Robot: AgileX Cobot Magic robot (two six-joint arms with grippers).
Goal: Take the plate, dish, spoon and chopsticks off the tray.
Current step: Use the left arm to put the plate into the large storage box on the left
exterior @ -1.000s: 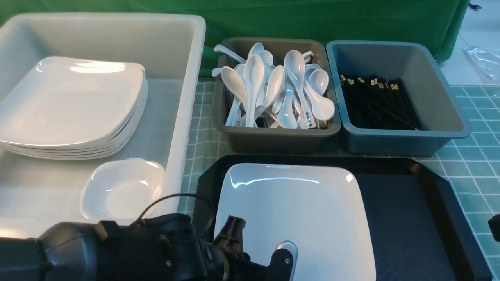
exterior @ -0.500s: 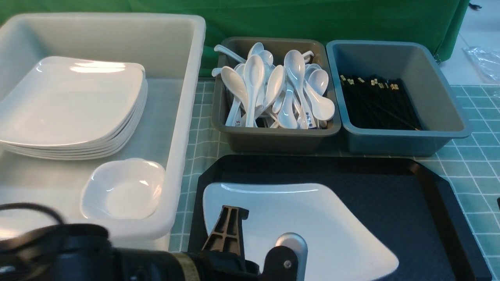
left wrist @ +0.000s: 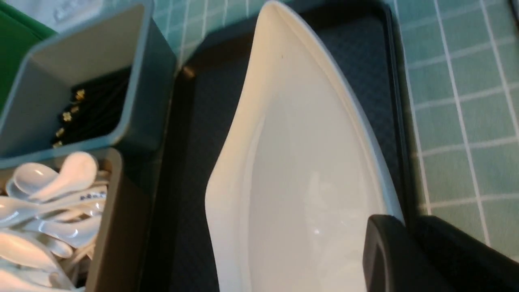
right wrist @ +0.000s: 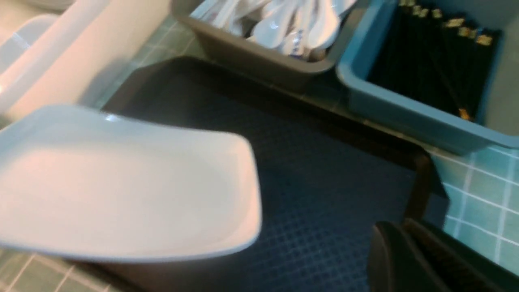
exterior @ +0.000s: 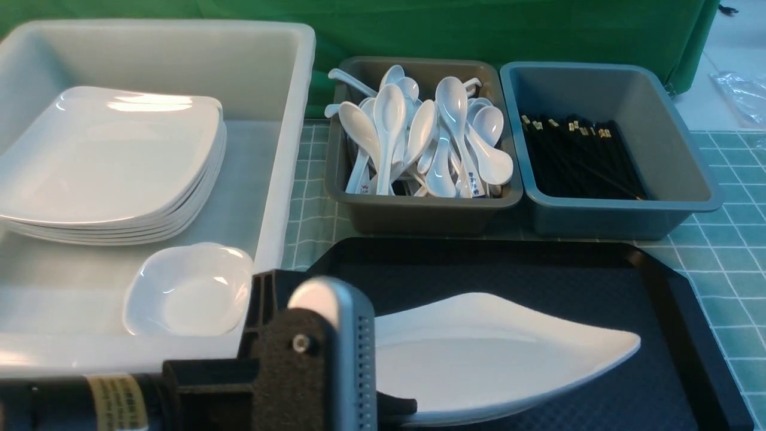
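My left gripper (exterior: 302, 302) is shut on the near edge of the large white plate (exterior: 497, 353). It holds the plate tilted, almost edge-on, above the black tray (exterior: 604, 269). In the left wrist view the plate (left wrist: 300, 170) has its rim between my fingers (left wrist: 405, 233). The tray floor (right wrist: 324, 182) carries nothing else. The small dish (exterior: 188, 293) lies in the white tub. Spoons (exterior: 419, 137) fill the grey bin and chopsticks (exterior: 574, 155) lie in the blue bin. My right gripper (right wrist: 405, 233) is shut and empty over the tray's right corner.
The translucent white tub (exterior: 287, 179) stands left of the tray with a stack of square plates (exterior: 108, 167) in it. The grey bin (exterior: 419, 209) and blue bin (exterior: 622, 209) stand behind the tray. A green checked cloth (exterior: 724, 251) covers the table.
My left gripper has rolled and risen with the plate, which went from flat on the tray to lifted and tilted almost edge-on. The right gripper's tip left the front view.
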